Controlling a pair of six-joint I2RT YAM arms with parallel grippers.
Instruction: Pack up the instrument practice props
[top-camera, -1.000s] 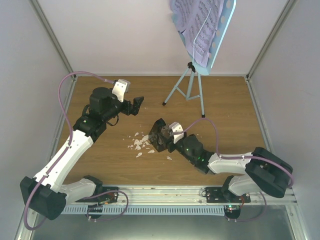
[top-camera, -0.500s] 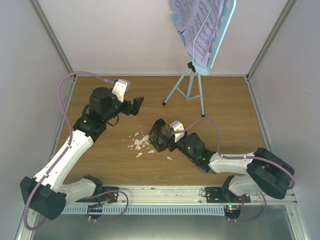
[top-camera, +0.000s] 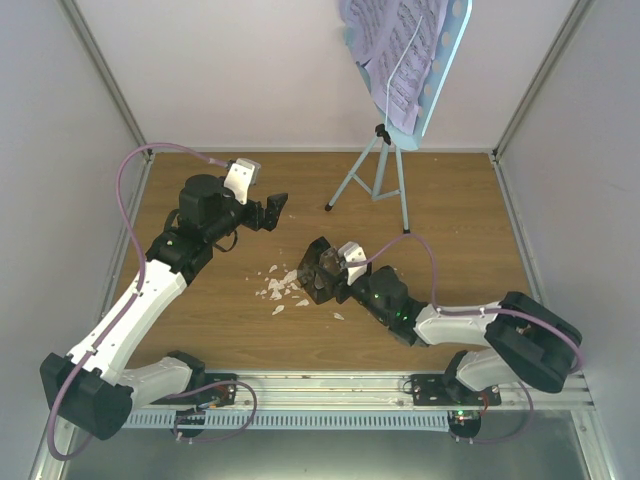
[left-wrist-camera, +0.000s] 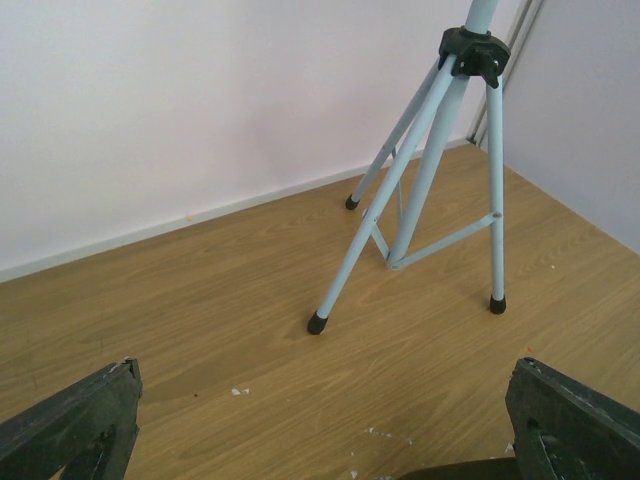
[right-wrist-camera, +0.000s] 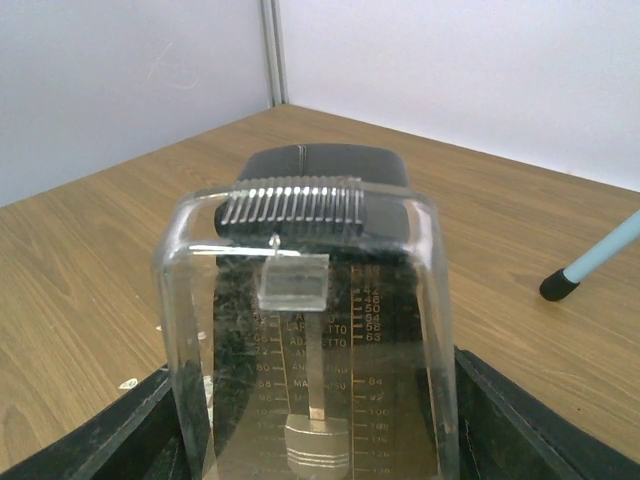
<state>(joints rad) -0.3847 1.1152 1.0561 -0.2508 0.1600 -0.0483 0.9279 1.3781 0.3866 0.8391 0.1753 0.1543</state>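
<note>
The black pyramid metronome (top-camera: 316, 272) with its clear cover is upright between my right gripper's (top-camera: 322, 276) fingers at mid-table. It fills the right wrist view (right-wrist-camera: 315, 330), with both fingers pressed against its sides. The light blue music stand (top-camera: 382, 172) stands at the back right, and lilac sheet-music pages (top-camera: 388, 55) rest on its desk (top-camera: 450, 50). My left gripper (top-camera: 272, 210) is open and empty, left of the stand and above the table. The left wrist view shows the stand's tripod legs (left-wrist-camera: 425, 170) ahead of the wide-apart fingers (left-wrist-camera: 70, 420).
Small white crumbs (top-camera: 280, 285) lie on the wooden table just left of the metronome, some also in the left wrist view (left-wrist-camera: 238, 391). White walls close in the table at the back and both sides. One stand foot (right-wrist-camera: 557, 285) shows to the metronome's right.
The right arm has shifted very slightly left with the metronome in its grip. The left arm has not moved.
</note>
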